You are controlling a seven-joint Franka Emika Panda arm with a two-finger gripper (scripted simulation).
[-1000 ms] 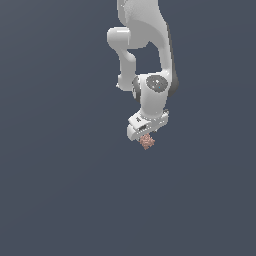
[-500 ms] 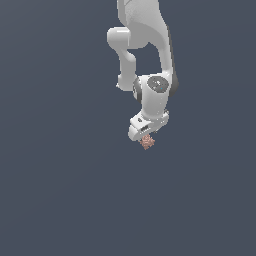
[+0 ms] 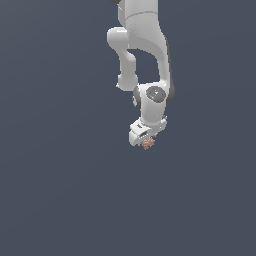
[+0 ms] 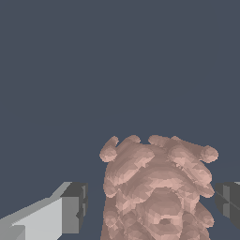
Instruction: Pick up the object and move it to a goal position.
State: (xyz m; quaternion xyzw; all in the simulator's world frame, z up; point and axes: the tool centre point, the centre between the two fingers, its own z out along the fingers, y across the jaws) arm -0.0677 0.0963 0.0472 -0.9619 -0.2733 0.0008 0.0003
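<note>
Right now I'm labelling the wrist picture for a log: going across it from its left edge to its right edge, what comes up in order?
Light grey finger with a dark pad → pinkish-brown lumpy blob → dark pad of the other finger, cut by the picture's edge.

The arm (image 3: 142, 45) shows glossy white, built of fat rounded links with smooth shells and soft grey shading on the curves. A dark seam runs down the edge of the long link. Above the jaws sits a round white joint housing with a grey disc (image 3: 155, 93) on its face, small white marks near its centre. Below it the hand narrows to a boxy white block with a small dark mark on its face. In the wrist view, one finger (image 4: 44, 218) is a pale grey-white slab with bevelled edges, capped by a dark grey ribbed pad (image 4: 77, 206); the opposite pad (image 4: 228, 199) is the same dark grey.
</note>
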